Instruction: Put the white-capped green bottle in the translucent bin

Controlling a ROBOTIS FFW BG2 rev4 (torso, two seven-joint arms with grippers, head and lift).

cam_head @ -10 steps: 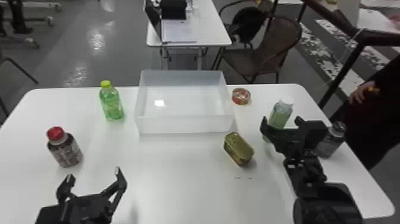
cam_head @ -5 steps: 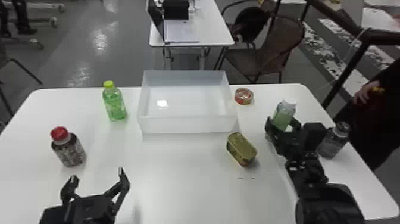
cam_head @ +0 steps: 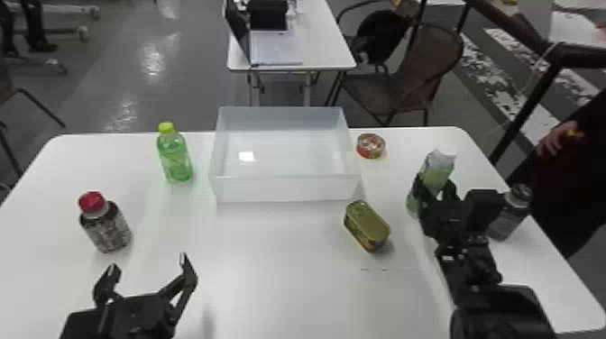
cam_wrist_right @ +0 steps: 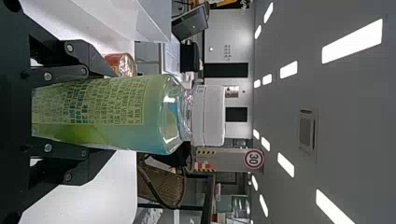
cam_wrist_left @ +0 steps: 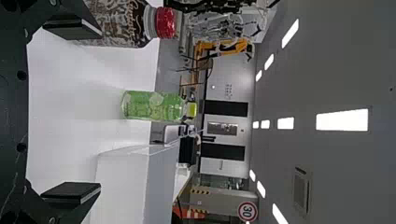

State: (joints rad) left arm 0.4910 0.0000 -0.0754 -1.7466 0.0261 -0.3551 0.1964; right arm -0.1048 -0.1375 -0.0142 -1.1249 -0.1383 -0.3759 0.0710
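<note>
Head view, left to right on the desk (cam_head: 279, 279): red-capped bottle (cam_head: 106, 227), then left gripper (cam_head: 148, 263) nearer the camera with jaws spread and nothing between them, then yellow-capped green bottle (cam_head: 176, 158) upright near the left wall of the translucent bin (cam_head: 286, 188). Right of the bin, round tin (cam_head: 370, 145) sits just beside its far part, with gold oblong tin (cam_head: 367, 227) nearer the camera; further right, white-capped green bottle (cam_head: 437, 169) is outside the bin, pinched in the jaws of right gripper (cam_head: 435, 185), and dark-capped bottle (cam_head: 509, 216) is beyond, near the desk's right edge.
</note>
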